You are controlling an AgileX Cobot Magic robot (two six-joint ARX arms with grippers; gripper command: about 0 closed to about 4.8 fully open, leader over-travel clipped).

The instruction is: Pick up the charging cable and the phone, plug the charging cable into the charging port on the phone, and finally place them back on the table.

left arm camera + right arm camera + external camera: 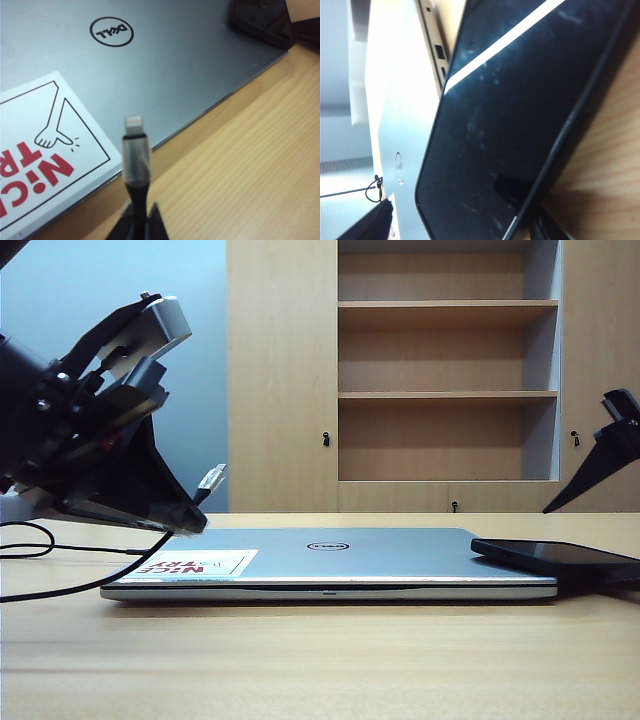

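Note:
My left gripper (190, 515) hangs at the left, over the laptop's left end, shut on the charging cable (136, 165). The silver-white plug (211, 479) sticks up out of the fingertips, and the black cord (60, 585) trails down onto the table (320, 660). The phone (555, 558) lies flat and black at the right, its near end resting on the laptop's right edge. My right gripper (600, 455) is around its right end, open. In the right wrist view its fingers (367, 225) stand on either side of the phone (520, 125). The charging port does not show.
A closed silver laptop (380, 555) with a red-and-white sticker (195, 565) lies across the middle of the table. A wooden cabinet with open shelves (445, 390) stands behind.

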